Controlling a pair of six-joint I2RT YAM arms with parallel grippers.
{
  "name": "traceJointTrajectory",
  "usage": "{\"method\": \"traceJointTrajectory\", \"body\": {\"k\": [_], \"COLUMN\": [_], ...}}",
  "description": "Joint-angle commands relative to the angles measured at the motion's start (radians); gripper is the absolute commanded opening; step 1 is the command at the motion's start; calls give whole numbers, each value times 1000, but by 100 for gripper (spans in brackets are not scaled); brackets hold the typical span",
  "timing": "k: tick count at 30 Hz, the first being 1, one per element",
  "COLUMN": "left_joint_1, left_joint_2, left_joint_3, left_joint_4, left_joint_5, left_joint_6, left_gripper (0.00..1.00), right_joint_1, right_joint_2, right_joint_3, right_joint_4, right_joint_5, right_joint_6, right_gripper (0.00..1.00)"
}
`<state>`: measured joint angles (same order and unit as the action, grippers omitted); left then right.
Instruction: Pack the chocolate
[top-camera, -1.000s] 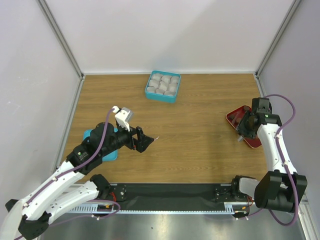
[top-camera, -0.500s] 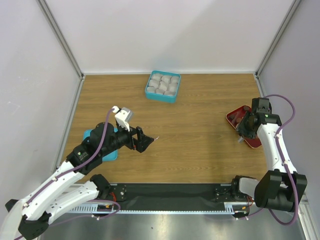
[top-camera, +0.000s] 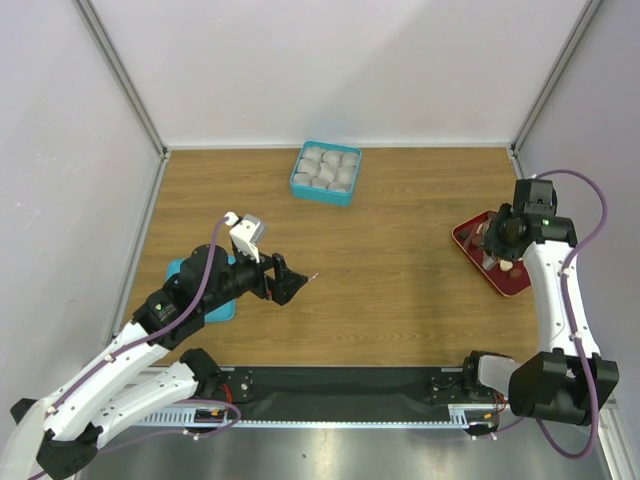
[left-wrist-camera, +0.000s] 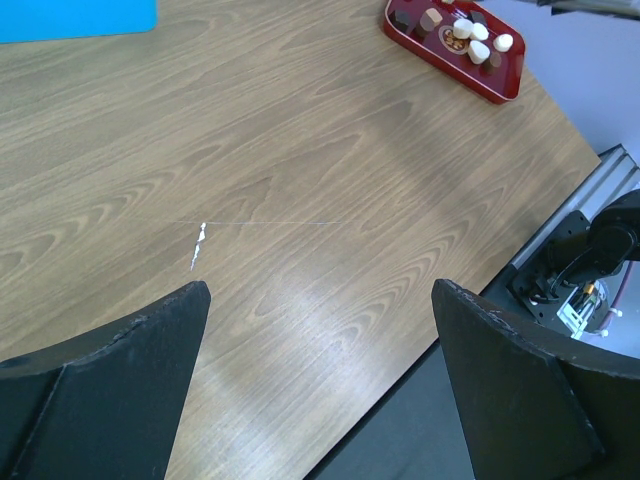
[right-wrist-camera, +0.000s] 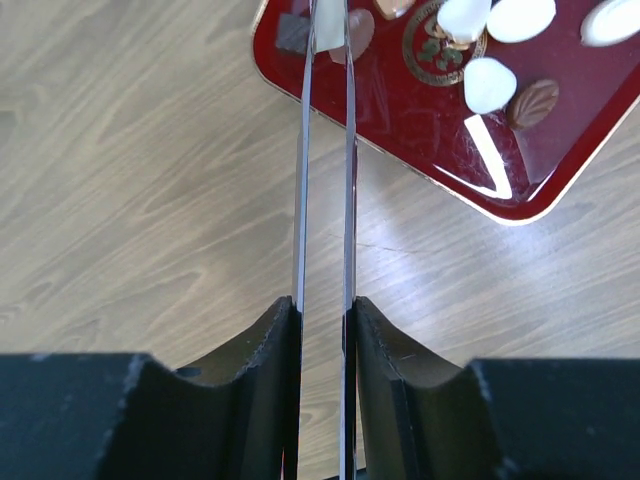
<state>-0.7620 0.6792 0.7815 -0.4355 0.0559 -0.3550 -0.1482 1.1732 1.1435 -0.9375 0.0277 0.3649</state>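
Note:
The chocolate pieces (right-wrist-camera: 490, 85), pale and dark brown, lie on a red tray (right-wrist-camera: 400, 110) at the table's right edge (top-camera: 512, 282); they also show in the left wrist view (left-wrist-camera: 470, 30). My right gripper (right-wrist-camera: 325, 305) is shut on long metal tweezers (right-wrist-camera: 302, 200) and hangs over the tray (top-camera: 497, 245). A pale piece (right-wrist-camera: 328, 30) sits between the tweezer blades at the top edge, with a brown piece (right-wrist-camera: 360, 30) beside it. My left gripper (left-wrist-camera: 320, 390) is open and empty above bare wood left of centre (top-camera: 285, 280). The teal box (top-camera: 326, 172) at the back holds paper cups.
A flat teal lid (top-camera: 205, 295) lies under my left arm; the teal box's corner shows in the left wrist view (left-wrist-camera: 70, 15). A small white scratch (left-wrist-camera: 197, 245) marks the wood. The table's front edge and black rail (top-camera: 350, 385) run close below the left gripper.
My right arm has swung back and to the right, carrying the tweezers further over the red tray. The left arm has not moved.

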Motion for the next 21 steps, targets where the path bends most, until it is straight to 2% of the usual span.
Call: {"method": "traceJointTrajectory", "body": {"k": [1, 5, 8, 11, 16, 21], "left_joint_1": [-2, -2, -2, -2, -2, -2], "left_joint_2": [-10, -20, -38, -52, -52, -41], "left_joint_3": [30, 62, 70, 61, 39, 41], "left_joint_4": [18, -37, -65, -74, -74, -74], "left_joint_5": [-8, -47, -117, -163, -206, -214], "left_joint_6": [24, 54, 79, 93, 105, 114], "left_gripper": [100, 100, 100, 100, 100, 100], "right_joint_1": [-5, 15, 103, 266, 479, 538], "right_joint_2": [-32, -24, 14, 74, 285, 520], "right_joint_3": [70, 134, 194, 260, 389, 538], "right_joint_4": [-23, 31, 110, 221, 419, 570], "right_joint_5": [-17, -116, -153, -88, -29, 34], "right_joint_6": [-14, -1, 37, 81, 80, 25], "right_gripper": [19, 19, 18, 18, 18, 17]}}
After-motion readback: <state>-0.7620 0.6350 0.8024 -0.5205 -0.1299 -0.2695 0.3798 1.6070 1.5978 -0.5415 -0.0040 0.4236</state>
